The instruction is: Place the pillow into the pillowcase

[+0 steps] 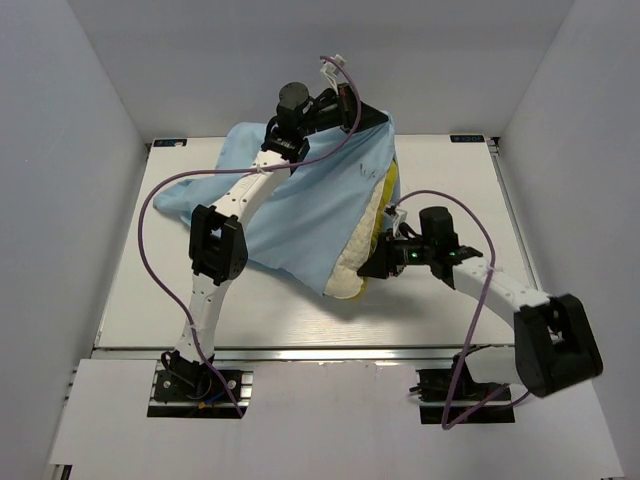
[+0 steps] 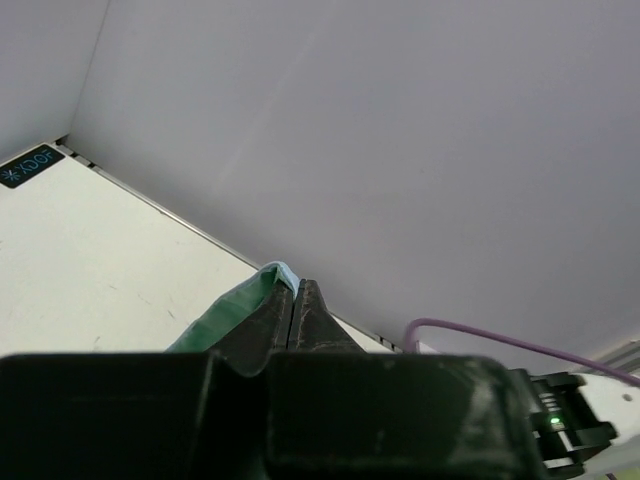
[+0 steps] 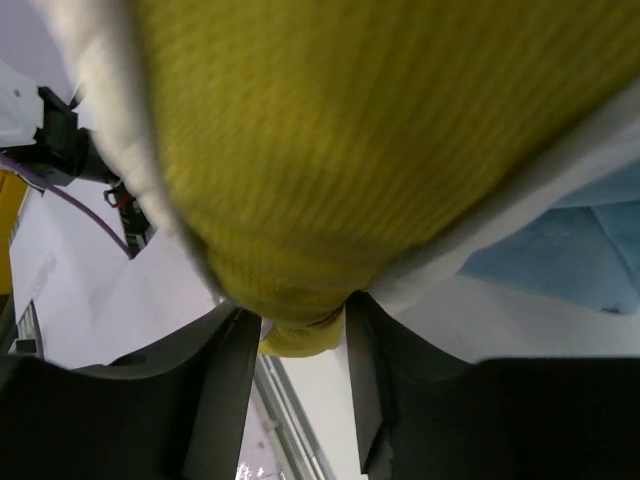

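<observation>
Right wrist: right fingers [image 3: 222,385] close on pillow [image 3: 330,150] band; left fingers [image 2: 280,320] clamp pillowcase [image 2: 225,315] edge.

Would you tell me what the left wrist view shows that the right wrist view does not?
Only the left wrist view shows the left gripper, shut on a green-and-blue edge of the pillowcase. Only the right wrist view shows the right gripper's fingers, closing on the pillow's yellow band. Both views show some of the pillowcase, a purple cable and a part of the table.
</observation>
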Controlling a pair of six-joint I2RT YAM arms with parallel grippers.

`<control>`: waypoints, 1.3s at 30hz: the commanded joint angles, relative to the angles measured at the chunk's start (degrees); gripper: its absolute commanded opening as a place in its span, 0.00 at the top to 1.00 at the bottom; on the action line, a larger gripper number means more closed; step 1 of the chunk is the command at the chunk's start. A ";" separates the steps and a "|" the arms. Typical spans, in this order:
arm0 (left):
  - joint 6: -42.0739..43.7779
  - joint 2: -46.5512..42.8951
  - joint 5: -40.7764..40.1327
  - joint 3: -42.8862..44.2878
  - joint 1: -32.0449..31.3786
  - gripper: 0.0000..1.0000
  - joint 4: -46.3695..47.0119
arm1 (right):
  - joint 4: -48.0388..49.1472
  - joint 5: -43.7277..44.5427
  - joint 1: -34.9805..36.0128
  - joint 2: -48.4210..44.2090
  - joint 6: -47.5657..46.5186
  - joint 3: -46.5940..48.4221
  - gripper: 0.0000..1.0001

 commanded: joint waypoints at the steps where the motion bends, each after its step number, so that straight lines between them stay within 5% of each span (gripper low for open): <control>1: -2.42 -3.02 -0.08 3.68 -0.07 1.00 4.51 | 9.03 1.43 1.68 4.75 3.41 4.92 0.60; 5: -2.51 -3.73 0.19 3.77 -1.13 1.00 4.16 | 16.75 4.85 3.44 8.89 8.23 11.86 0.71; 11: -2.33 -4.87 -0.51 2.46 -2.36 1.00 4.86 | 35.04 12.68 3.27 8.63 18.69 16.53 0.73; 22: -3.56 -2.76 -2.45 5.09 -7.28 1.00 6.18 | 28.75 36.03 5.38 25.15 11.33 25.14 0.74; 28: 2.40 -7.06 -6.38 -5.00 -7.28 0.98 1.09 | 29.18 36.68 3.62 24.37 9.67 21.29 0.74; 30: 7.58 -10.21 -9.12 -10.37 -6.93 0.83 -3.63 | 29.79 35.89 3.53 21.91 9.04 17.70 0.74; 33: 15.49 -15.48 -15.97 -15.64 -6.75 0.48 -9.44 | 30.76 34.40 3.27 18.92 8.51 13.56 0.74; 34: 17.16 -17.16 -17.90 -17.22 -6.75 0.28 -9.98 | 31.11 33.96 3.09 18.39 8.51 12.76 0.75; 36: 21.65 -22.07 -24.66 -21.00 -6.75 0.09 -11.65 | 31.29 32.65 2.83 17.69 8.60 11.70 0.75; 39: 26.66 -25.43 -31.88 -21.46 -6.49 0.02 -15.08 | 31.11 31.41 2.65 17.86 8.95 11.61 0.76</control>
